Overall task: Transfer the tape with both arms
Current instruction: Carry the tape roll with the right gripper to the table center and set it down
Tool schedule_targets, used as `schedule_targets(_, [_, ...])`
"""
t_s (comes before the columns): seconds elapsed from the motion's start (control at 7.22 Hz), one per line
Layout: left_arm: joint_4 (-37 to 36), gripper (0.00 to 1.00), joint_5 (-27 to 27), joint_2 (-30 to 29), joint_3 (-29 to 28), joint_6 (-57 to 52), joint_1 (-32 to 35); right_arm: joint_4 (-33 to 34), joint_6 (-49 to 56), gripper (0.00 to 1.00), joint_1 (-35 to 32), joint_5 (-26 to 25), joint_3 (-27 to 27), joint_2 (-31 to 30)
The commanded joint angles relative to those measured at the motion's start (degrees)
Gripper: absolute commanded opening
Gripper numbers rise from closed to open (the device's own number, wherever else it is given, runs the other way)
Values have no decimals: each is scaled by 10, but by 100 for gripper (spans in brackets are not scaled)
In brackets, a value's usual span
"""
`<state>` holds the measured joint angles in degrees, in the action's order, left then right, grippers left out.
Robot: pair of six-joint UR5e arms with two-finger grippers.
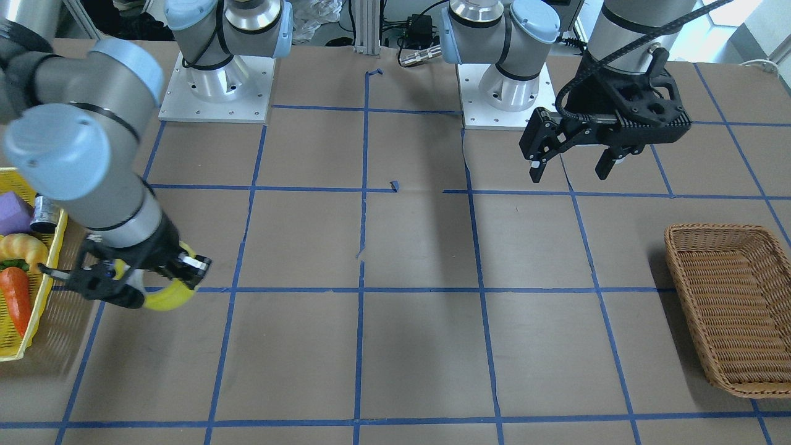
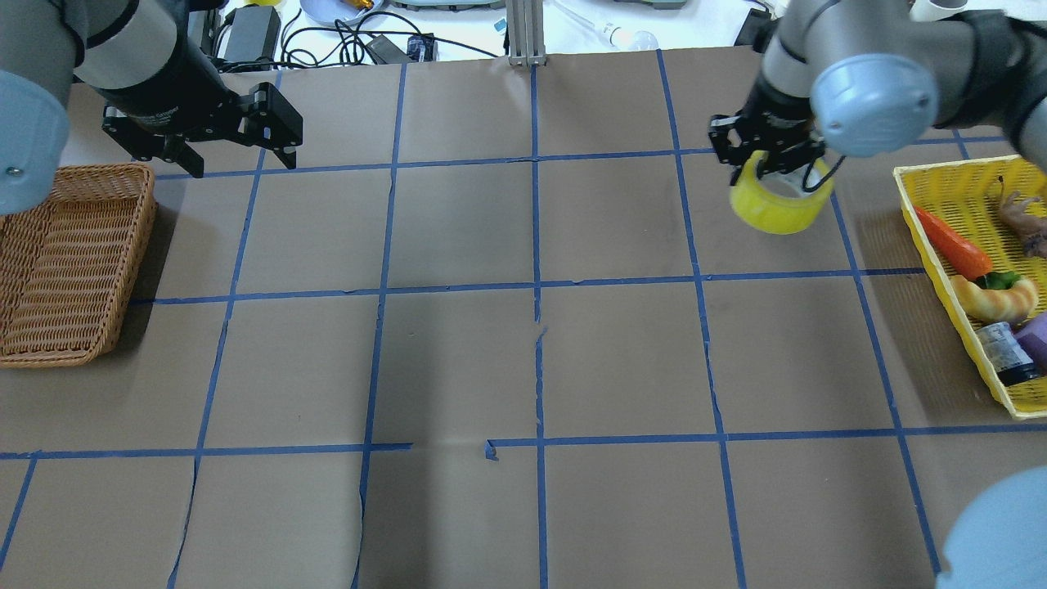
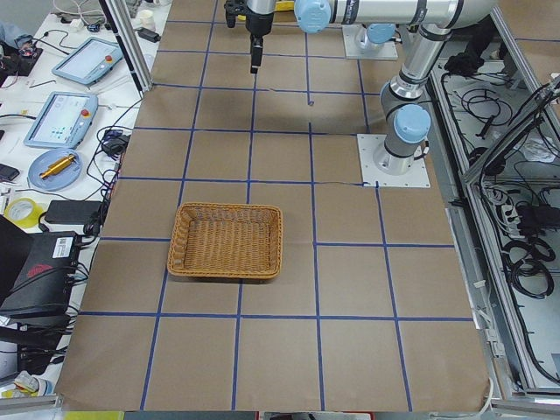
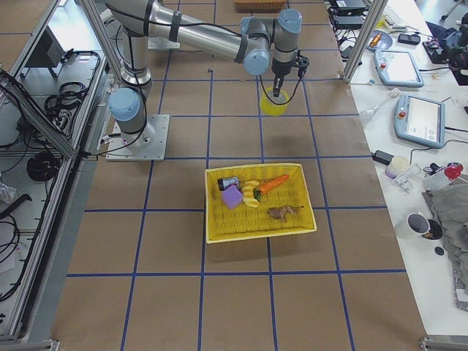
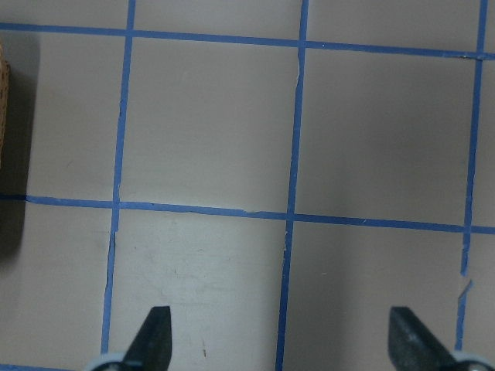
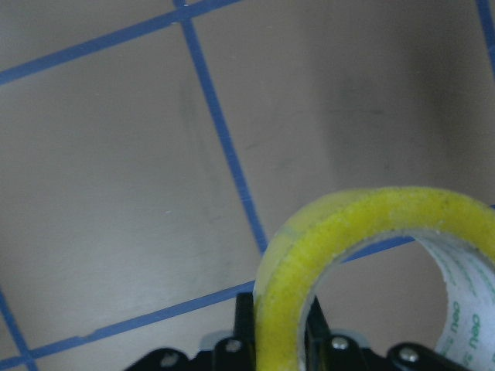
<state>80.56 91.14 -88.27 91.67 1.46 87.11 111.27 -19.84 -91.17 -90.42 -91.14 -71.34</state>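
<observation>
Yellow tape (image 2: 777,204) clamped in right tool (image 2: 763,164), raised above counter (image 2: 572,343).
Wide-spread, empty left tool (image 2: 241,159) near wicker basket (image 2: 74,262).

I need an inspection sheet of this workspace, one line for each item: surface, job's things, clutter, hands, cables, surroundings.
Surface: table covered in brown paper with a blue tape grid; some paper seams are split.
Job's things: yellow tape gripped by its wall, seemingly off the table; wicker basket empty.
Clutter: yellow basket holds a carrot toy, bread toy, can, purple block and brown figure.
Hands: right hand shut on the tape; left hand open, holding nothing, near the wicker basket.
Cables: black cable to the left hand; loose cables past the table's far edge.
Surroundings: teach pendants on a side bench.
</observation>
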Motion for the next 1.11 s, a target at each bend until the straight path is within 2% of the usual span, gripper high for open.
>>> schedule_targets(0.0, [0,100,0,0,1,0,0,70,-197,0,-119,0,23,81])
schedule_targets(0.28, [0,100,0,0,0,0,0,72,-284,0,-181,1,71,143])
schedule_targets(0.42, [0,100,1,1,1,0,0,73,-295,0,-196,0,84,157])
schedule_targets(0.83, [0,100,0,1,1,0,0,87,-301,0,-218,2,86,182])
schedule_targets(0.97, [0,100,1,1,1,0,0,88,-298,6,-218,2,87,182])
